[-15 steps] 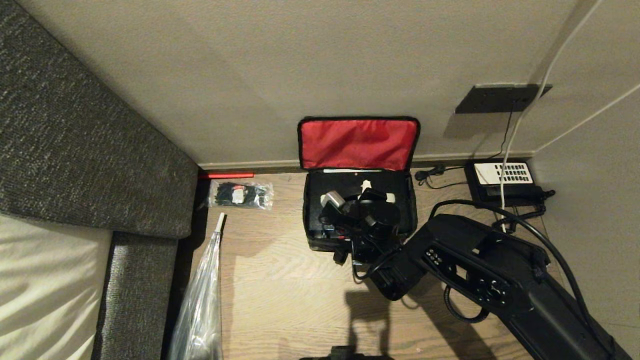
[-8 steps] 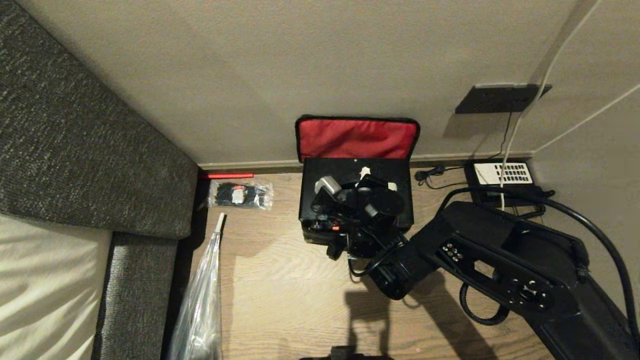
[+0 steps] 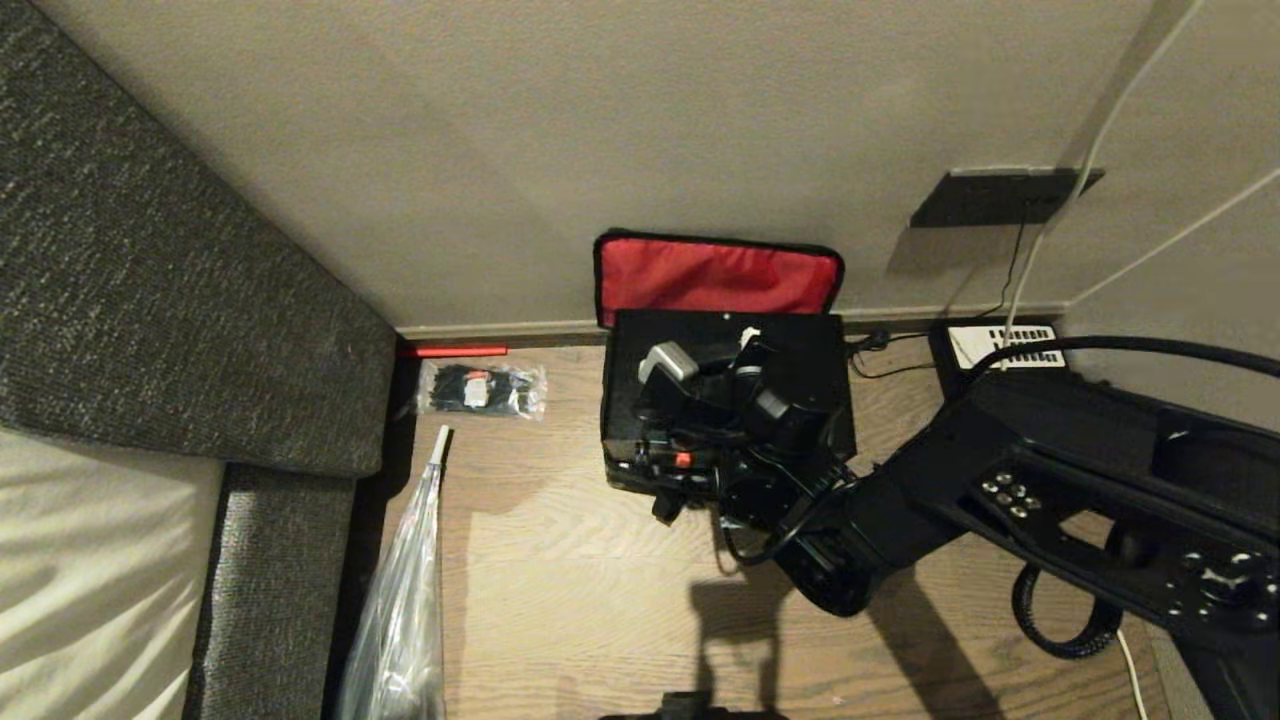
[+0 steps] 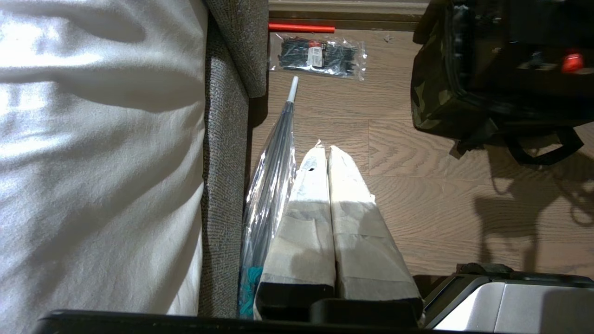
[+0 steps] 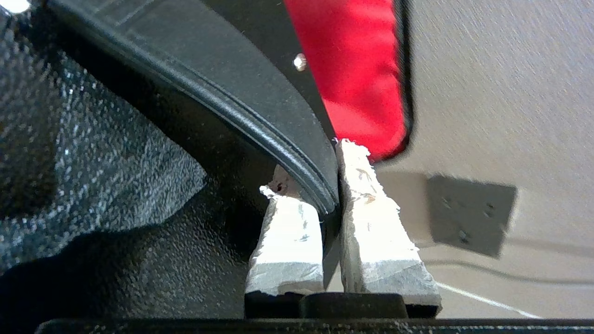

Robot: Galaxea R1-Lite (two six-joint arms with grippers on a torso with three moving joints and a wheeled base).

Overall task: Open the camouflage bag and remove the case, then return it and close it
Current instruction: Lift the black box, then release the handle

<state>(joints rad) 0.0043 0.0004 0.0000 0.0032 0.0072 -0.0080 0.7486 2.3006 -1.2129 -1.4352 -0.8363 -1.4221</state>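
Note:
The camouflage bag [image 4: 434, 93] stands on the wooden floor against the wall, and its red-lined lid [image 3: 715, 275] leans open on the wall. The flat black case [image 3: 810, 350] hangs above the bag's opening and hides the inside. My right gripper [image 5: 332, 171] is shut on the case's [image 5: 222, 79] handle, which sits between the white-wrapped fingers [image 5: 371, 218]. In the head view that gripper [image 3: 745, 345] sits over the middle of the case. My left gripper [image 4: 325, 150] is parked low by the sofa, shut and empty.
A packet of black cable ties [image 3: 482, 389] and a red stick [image 3: 452, 351] lie left of the bag. A long clear plastic umbrella [image 3: 400, 600] rests along the grey sofa [image 3: 150, 300]. A black telephone [image 3: 1005, 345] and its cords sit right of the bag, under a wall plate [image 3: 1000, 195].
My right arm has lifted, and the case has come up out of the bag. It now covers more of the red lid and has shifted slightly right.

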